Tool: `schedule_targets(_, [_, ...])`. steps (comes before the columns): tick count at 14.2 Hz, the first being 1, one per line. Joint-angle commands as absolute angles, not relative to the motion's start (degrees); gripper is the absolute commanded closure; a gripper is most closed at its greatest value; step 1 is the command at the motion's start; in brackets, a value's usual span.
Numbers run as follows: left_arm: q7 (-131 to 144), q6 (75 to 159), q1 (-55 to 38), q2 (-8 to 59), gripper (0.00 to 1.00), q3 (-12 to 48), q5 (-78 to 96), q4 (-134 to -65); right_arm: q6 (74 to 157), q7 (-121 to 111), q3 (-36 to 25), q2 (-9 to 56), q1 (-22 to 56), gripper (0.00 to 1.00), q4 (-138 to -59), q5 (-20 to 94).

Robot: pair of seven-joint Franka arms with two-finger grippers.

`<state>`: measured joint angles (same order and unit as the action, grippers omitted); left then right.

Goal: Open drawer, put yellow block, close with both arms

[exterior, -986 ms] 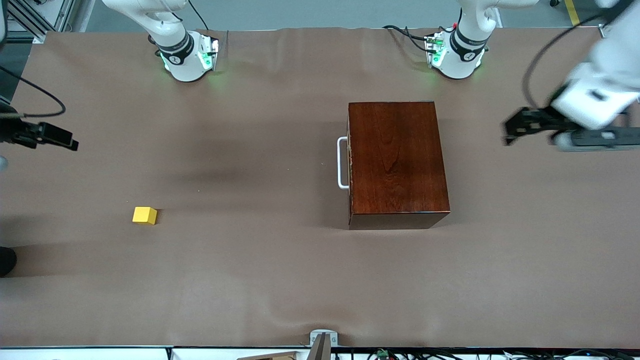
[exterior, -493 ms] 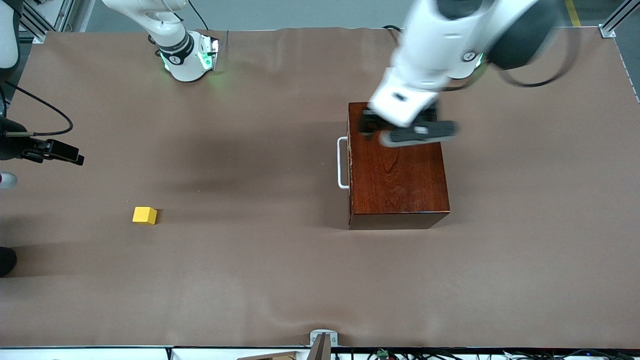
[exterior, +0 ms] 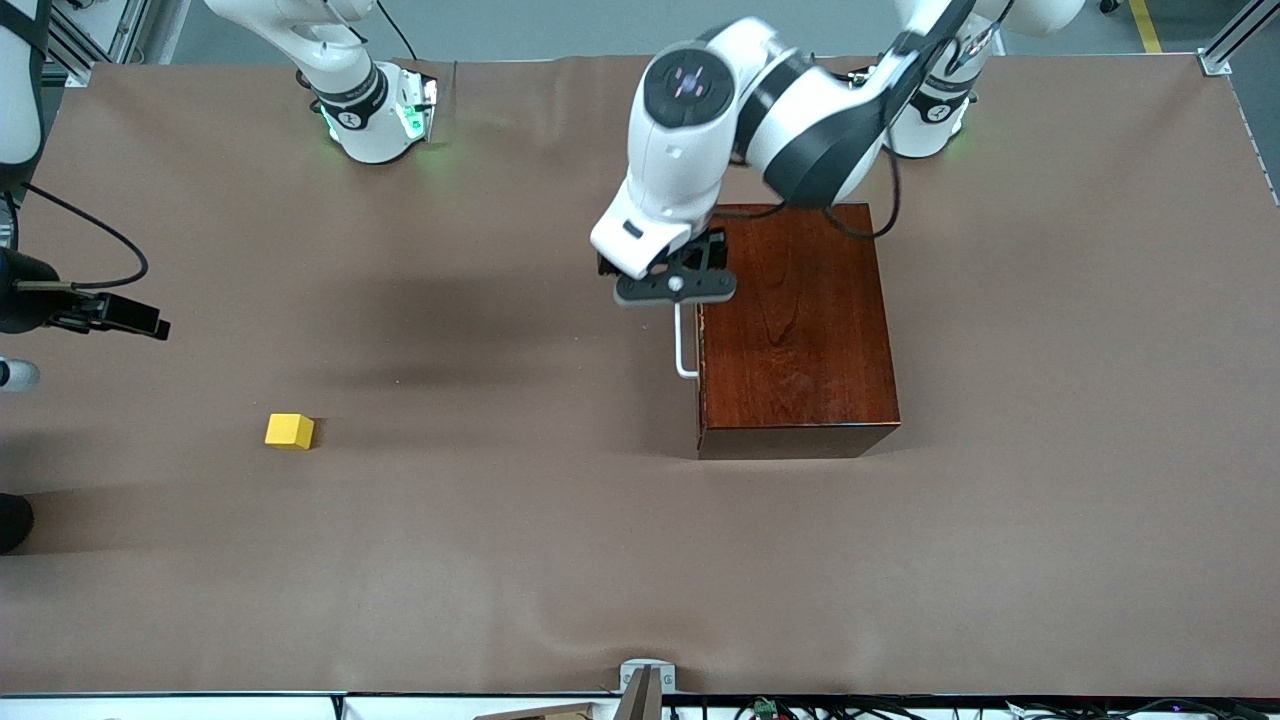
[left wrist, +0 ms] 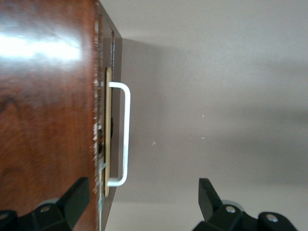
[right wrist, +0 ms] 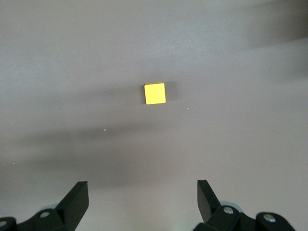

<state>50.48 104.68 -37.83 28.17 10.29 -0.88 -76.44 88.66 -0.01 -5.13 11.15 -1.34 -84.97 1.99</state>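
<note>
The reddish-brown wooden box stands mid-table with its drawer pushed in. The drawer's white loop handle faces the right arm's end of the table. My left gripper hangs open above the handle. In the left wrist view its own gripper straddles the box edge without touching the handle. The yellow block lies on the table toward the right arm's end. My right gripper hovers open at that end, and in the right wrist view its own gripper stands short of the block.
Brown paper covers the table. A cable loops off the right arm near the table's edge. The two arm bases stand along the edge farthest from the front camera.
The left arm has swung in from its own end of the table, across the box top, to above the handle. The right gripper has drifted slightly toward the yellow block.
</note>
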Motion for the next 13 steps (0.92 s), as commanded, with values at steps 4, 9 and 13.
schedule_targets(4, [50.45, 107.84, -41.31, 34.45, 0.0, 9.32, -5.1, -74.27, 88.68, 0.7, -4.39, 12.48, -2.29, 0.0, -84.2, 2.29])
schedule_targets(9, [50.27, 106.88, -42.97, 37.35, 0.0, 9.4, -12.39, -74.53, 88.68, 0.7, -4.39, 12.92, -2.11, 0.0, -84.2, 2.37])
schedule_targets(13, [50.45, 106.88, -42.98, 38.49, 0.0, 9.4, -12.3, -74.62, 88.68, 0.7, -4.39, 13.8, -1.93, 0.0, -84.2, 2.37])
